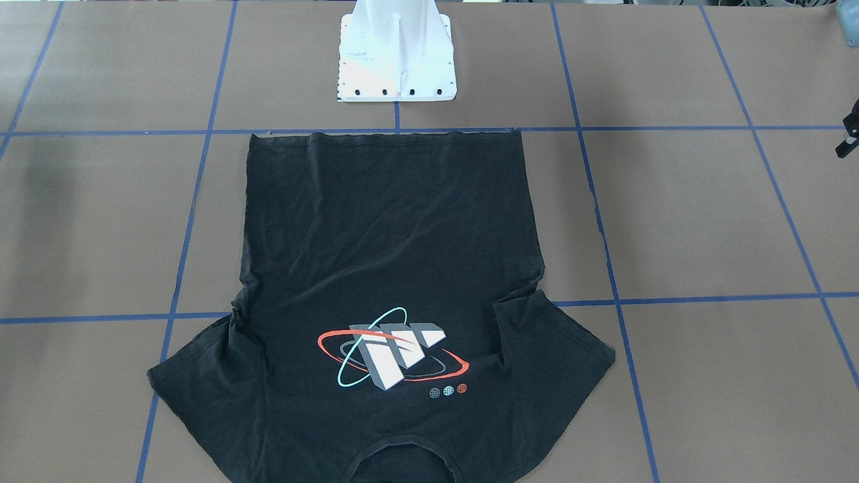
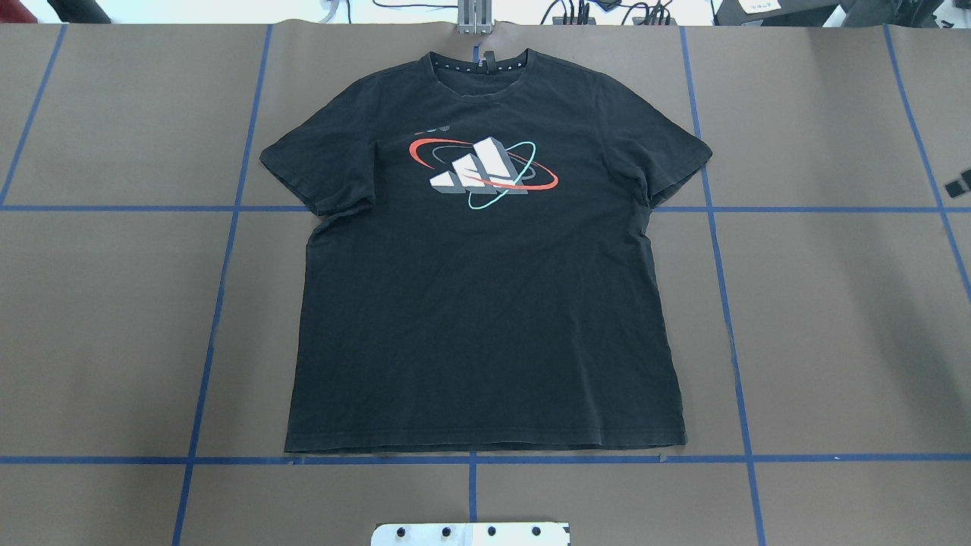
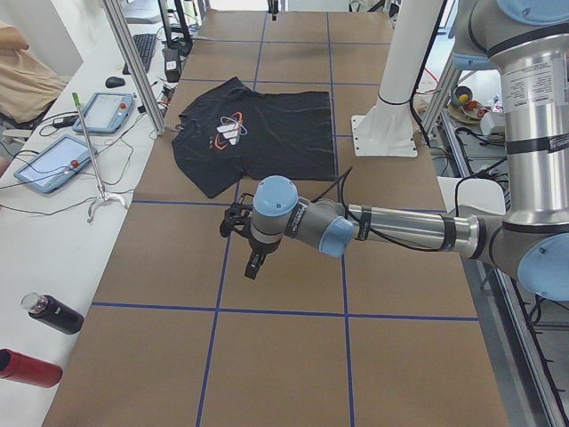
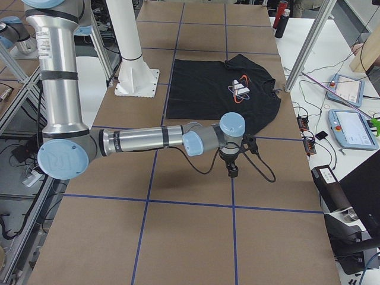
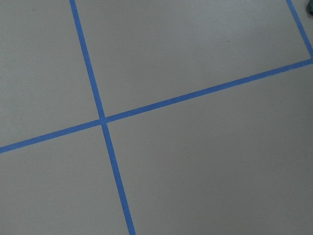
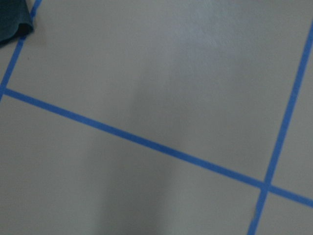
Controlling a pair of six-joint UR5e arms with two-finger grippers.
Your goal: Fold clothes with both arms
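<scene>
Overhead exterior view: black short-sleeved cotton T-shirt lies spread flat on the brown paper-covered counter, logo side up, at mid-frame. The collar is at the top edge. The hem is near the bottom, a little short of the white bolted pedestal base. The long axis, collar to hem, runs top to bottom, and the sleeves point to frame left and frame right. Creases are light and no fold has been made yet.

Exterior left view: the black two-finger left end effector hangs over bare counter at frame centre. The T-shirt lies above it in the frame, well apart, with the nearest sleeve up and slightly left. I cannot tell how wide its fingers stand. No cloth hangs from it.

Exterior right view: the black two-finger right end effector hangs over bare counter right of centre. The T-shirt's edge is straight above it in the frame, apart from it. Its opening cannot be told either, and it carries no cloth.

Wrist views: the left one shows only counter and crossing blue tape lines. The right one catches a corner of dark cloth at upper left.

Judgement: each arm flanks the T-shirt on its own side, square to the long axis, so the coming move is likely inward toward its own sleeve. The right looks a shade nearer.
</scene>
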